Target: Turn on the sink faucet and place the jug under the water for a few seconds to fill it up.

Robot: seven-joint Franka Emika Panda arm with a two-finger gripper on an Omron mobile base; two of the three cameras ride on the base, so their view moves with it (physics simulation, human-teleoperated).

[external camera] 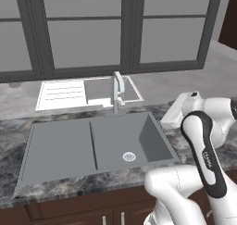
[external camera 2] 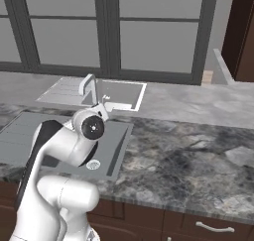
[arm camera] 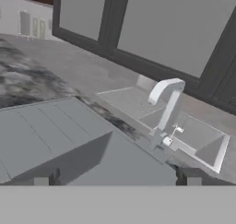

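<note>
The sink (external camera: 111, 136) is a grey basin set in the marble counter, with a round drain (external camera: 129, 156) and a ridged drainboard on its left. The sink faucet (external camera: 118, 92) stands upright behind the basin, its short spout bent forward. No water falls from the spout. In the hand view my gripper (arm camera: 119, 178) is open, its two dark fingertips (arm camera: 48, 178) far apart with nothing between them. It looks over the sink (arm camera: 50, 135) toward the faucet (arm camera: 168, 103). My white hand (external camera: 180, 110) hovers above the sink's right rim. The jug is out of view.
A white ridged reflection of the drainboard shows in the wall behind it. Beside it, behind the faucet, is the basin's reflection. Dark-framed wall cabinets with glass doors hang at the back. Marble counter (external camera 2: 188, 150) stretches to the right, toward a dark cabinet (external camera 2: 243, 31).
</note>
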